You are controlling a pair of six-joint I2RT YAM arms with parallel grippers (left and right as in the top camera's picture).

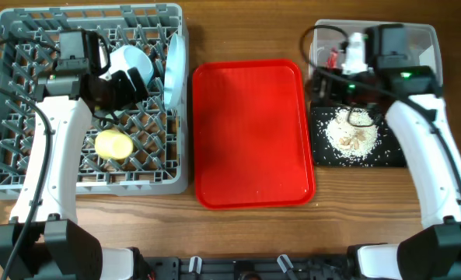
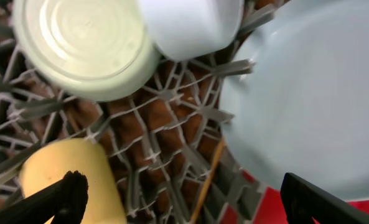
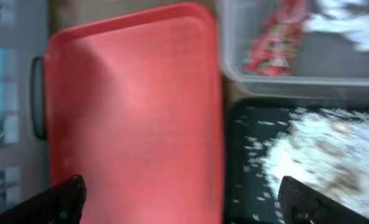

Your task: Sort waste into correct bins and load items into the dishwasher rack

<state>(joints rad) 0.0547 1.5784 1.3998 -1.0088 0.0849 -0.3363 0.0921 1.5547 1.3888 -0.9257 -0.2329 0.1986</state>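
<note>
The grey dishwasher rack [image 1: 12,167] holds the pale-blue plate [image 1: 174,66] on edge, a pale-blue bowl [image 1: 129,58] and the yellow cup [image 1: 113,144]. My left gripper [image 1: 121,97] hangs open and empty over the rack. The left wrist view shows the pale-green bowl [image 2: 84,43], pale-blue bowl [image 2: 190,25], plate [image 2: 308,93], cup [image 2: 72,168] and a chopstick [image 2: 209,177] between the open fingers [image 2: 184,199]. The clear tub [image 1: 424,47] holds the red wrapper [image 1: 333,58] and white tissue [image 1: 357,43]. The black tray [image 1: 323,152] holds food scraps [image 1: 353,136]. My right gripper [image 1: 325,82] is open and empty [image 3: 184,199]. No fork shows.
The flat red tray [image 1: 249,132] lies bare between the rack and the bins, and it fills the right wrist view [image 3: 134,112] beside the black tray [image 3: 240,162] and the tub [image 3: 284,78]. Wooden table shows along the front edge.
</note>
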